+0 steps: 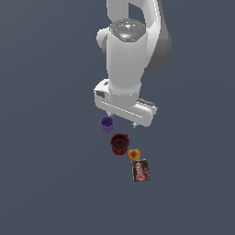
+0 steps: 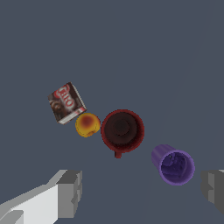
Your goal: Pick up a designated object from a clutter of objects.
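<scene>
The orange-yellow ball (image 1: 134,153) with a reddish patch lies on the grey floor between the dark red cup (image 1: 120,144) and the flat dark brown box (image 1: 141,170). The purple cup (image 1: 107,124) stands beyond the red cup. My gripper (image 1: 121,119) hangs open and empty above the purple and red cups, apart from the ball. In the wrist view the ball (image 2: 87,124) sits beside the red cup (image 2: 122,130), with the box (image 2: 66,103) on its other side and the purple cup (image 2: 173,165) between the wide-spread fingers of my gripper (image 2: 142,190).
The four items lie in a close diagonal row on a plain dark grey floor (image 1: 50,174). The ball nearly touches both the red cup and the box. The arm's white body fills the upper middle of the exterior view.
</scene>
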`<state>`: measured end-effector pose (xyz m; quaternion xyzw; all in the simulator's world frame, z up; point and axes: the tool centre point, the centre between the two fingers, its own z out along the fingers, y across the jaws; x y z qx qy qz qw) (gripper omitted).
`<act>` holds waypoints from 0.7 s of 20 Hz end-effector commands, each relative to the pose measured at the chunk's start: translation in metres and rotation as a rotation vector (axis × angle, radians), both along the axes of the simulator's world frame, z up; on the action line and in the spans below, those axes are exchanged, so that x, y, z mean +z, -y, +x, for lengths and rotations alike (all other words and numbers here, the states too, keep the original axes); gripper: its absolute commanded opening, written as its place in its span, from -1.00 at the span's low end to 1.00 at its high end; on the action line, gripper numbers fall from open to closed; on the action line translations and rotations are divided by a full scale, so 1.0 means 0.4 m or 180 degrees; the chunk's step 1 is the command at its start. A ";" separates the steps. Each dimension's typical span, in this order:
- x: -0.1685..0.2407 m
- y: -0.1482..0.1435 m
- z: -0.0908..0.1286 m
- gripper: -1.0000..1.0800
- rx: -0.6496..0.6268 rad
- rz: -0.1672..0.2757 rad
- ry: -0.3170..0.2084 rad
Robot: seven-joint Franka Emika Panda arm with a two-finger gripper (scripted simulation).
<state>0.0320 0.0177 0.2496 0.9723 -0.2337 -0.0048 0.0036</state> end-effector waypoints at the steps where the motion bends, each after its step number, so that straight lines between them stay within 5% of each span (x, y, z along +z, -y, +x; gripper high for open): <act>1: -0.022 -0.010 0.011 0.92 -0.0194 0.0002 0.0003; 14: -0.142 -0.060 0.061 0.92 -0.1180 0.0008 0.0014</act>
